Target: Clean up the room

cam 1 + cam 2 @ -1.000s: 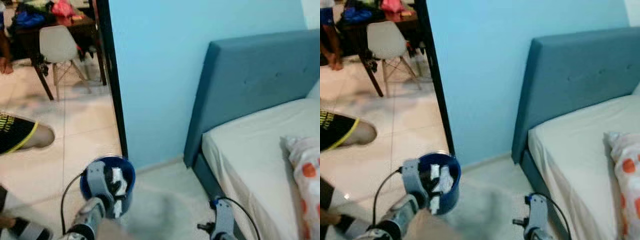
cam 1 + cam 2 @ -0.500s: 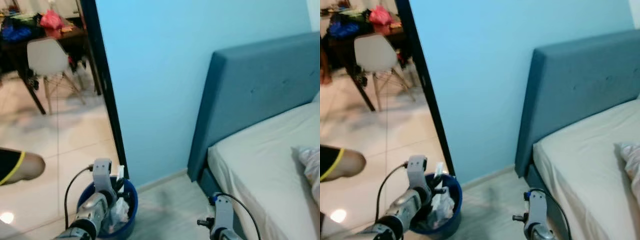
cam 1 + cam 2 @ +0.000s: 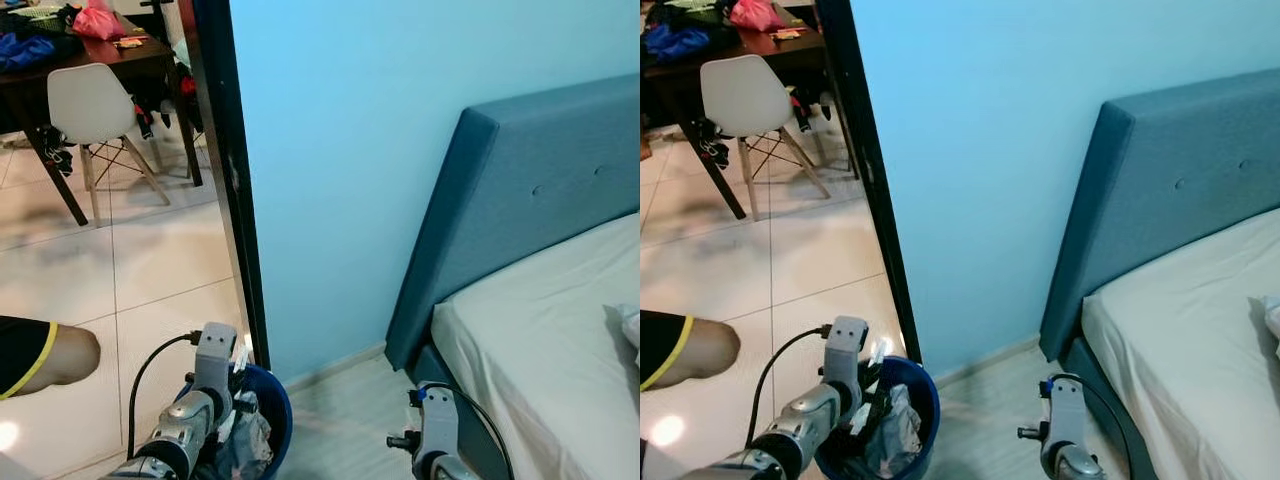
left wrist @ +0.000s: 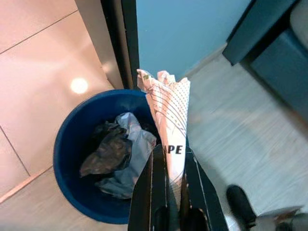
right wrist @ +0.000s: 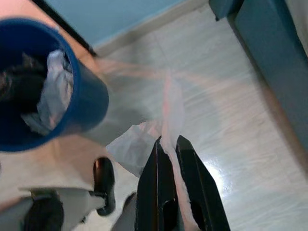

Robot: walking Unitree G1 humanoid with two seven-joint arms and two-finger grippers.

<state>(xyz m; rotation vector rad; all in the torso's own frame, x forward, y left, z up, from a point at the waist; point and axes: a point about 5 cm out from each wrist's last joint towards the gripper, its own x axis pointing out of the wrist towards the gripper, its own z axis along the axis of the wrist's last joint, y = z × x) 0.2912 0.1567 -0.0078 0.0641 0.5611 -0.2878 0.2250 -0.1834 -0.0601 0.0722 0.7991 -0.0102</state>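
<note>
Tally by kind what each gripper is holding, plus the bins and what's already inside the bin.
Striped paper wrapper, in the left gripper over the bin: 1
Thin plastic sheet, in the right gripper: 1
Blue bin: 1
Crumpled pieces in the bin, dark and pale: 2
Total: 5

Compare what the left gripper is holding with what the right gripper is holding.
The left gripper pinches a stiff printed paper wrapper, standing up over the blue bin. The right gripper pinches a thin clear plastic sheet, limp, over the floor beside the bin. Both are light trash clamped between shut fingers.
</note>
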